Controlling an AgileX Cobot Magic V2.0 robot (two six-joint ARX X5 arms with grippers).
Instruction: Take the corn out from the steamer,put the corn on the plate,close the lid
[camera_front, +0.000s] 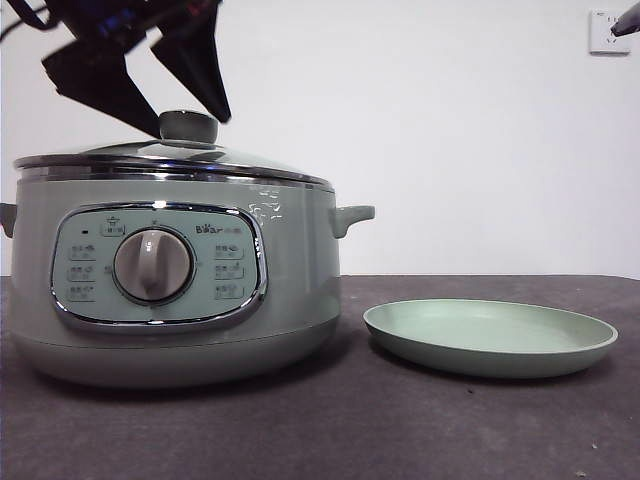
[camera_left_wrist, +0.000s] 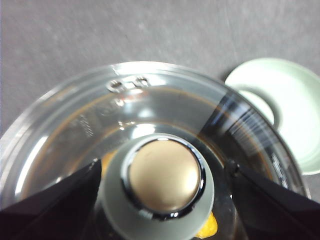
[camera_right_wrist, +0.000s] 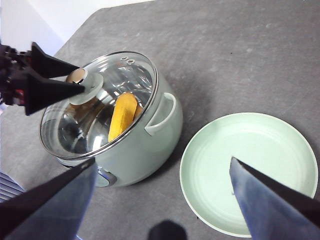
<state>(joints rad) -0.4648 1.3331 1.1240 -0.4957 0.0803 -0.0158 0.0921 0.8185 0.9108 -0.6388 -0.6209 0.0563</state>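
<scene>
White wall and a dark grey table (camera_front: 400, 430) frame the front view, where the steamer (camera_front: 170, 280) stands at left, its left handle cut off by the frame edge, and the plate (camera_front: 490, 338) lies bare just beside it at right, open tabletop before both. The lid (camera_front: 170, 160) sits on the pot, hiding the inside from this level angle. The left gripper (camera_front: 175, 95) hangs at the lid's knob (camera_front: 188, 127), jaws spread to either side, its upper body cropped. In the left wrist view, both jaws flank the knob (camera_left_wrist: 162, 177) without clearly touching it; only slivers of the corn (camera_left_wrist: 209, 230) show yellow beneath the blurred, glaring glass (camera_left_wrist: 150, 105), and the plate (camera_left_wrist: 285, 110) runs off frame. In the right wrist view, the right gripper (camera_right_wrist: 162, 195) hovers high over the gap between pot and plate, jaws wide and empty; the corn (camera_right_wrist: 122, 116) lies inside the steamer (camera_right_wrist: 135, 145) under the closed lid (camera_right_wrist: 100, 105), the plate (camera_right_wrist: 250, 170) empty alongside.
</scene>
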